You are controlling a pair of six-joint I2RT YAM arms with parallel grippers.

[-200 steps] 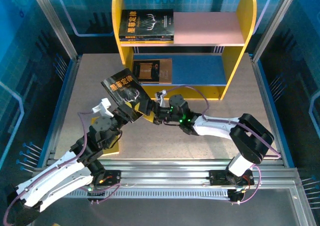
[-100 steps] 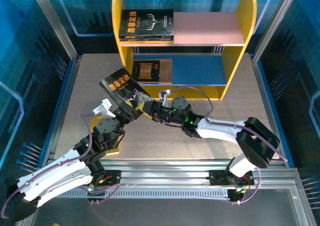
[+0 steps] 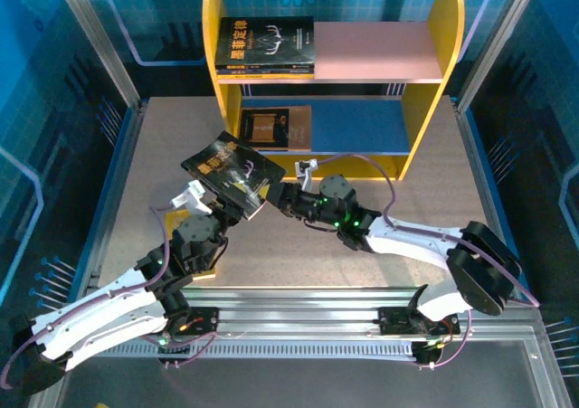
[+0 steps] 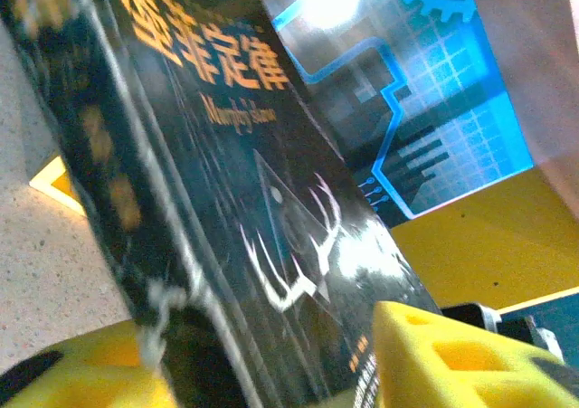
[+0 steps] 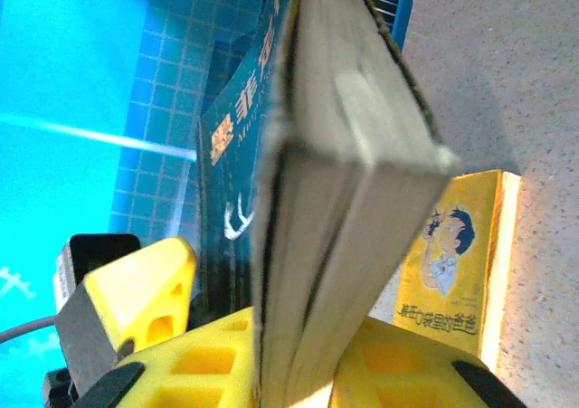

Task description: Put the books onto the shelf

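Along the near edge, a ribbed metal rail fronts the speckled beige tabletop. Above it the black book, titled 墨菲定律 in yellow, hangs tilted. The right gripper is clenched on its edge, and the left gripper stands parted around its lower end. Farther back, the shelf holds a same-titled stack; blue gridded panels wall the cell.

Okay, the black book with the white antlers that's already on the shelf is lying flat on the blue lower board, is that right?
No. That black antler book lies flat on the pink upper board, at its left end, not the blue lower board; the top external view shows it.
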